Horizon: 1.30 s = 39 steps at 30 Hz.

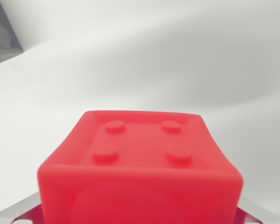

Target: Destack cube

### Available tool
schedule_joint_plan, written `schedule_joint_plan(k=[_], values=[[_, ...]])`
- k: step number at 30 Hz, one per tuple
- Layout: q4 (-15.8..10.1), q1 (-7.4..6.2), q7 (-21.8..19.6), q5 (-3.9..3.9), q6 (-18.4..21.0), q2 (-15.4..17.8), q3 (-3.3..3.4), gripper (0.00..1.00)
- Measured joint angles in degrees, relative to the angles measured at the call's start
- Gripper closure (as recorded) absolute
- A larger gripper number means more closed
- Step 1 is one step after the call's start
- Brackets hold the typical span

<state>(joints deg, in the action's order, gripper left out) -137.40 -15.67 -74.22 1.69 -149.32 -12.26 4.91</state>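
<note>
A red cube [140, 172] fills the lower middle of the wrist view, very close to the camera and blurred on its near face. Its upper face is recessed and carries several round studs. Under its bottom corners a darker red surface [246, 217] with small white spots sticks out on both sides, edged with a grey strip [14, 209]; it belongs to the gripper's finger tips. The gripper's finger tips show in this view, holding the cube from both sides.
A plain white tabletop [144, 70] stretches behind and around the cube. A dark grey object [2, 35] sits at the far top left corner of the wrist view.
</note>
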Motion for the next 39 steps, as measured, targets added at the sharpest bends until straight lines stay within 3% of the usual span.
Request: schedule_joint_plan(k=[39], values=[[-10.5, 1.86, -5.7, 0.07, -3.9, 6.6, 3.64, 1.00]])
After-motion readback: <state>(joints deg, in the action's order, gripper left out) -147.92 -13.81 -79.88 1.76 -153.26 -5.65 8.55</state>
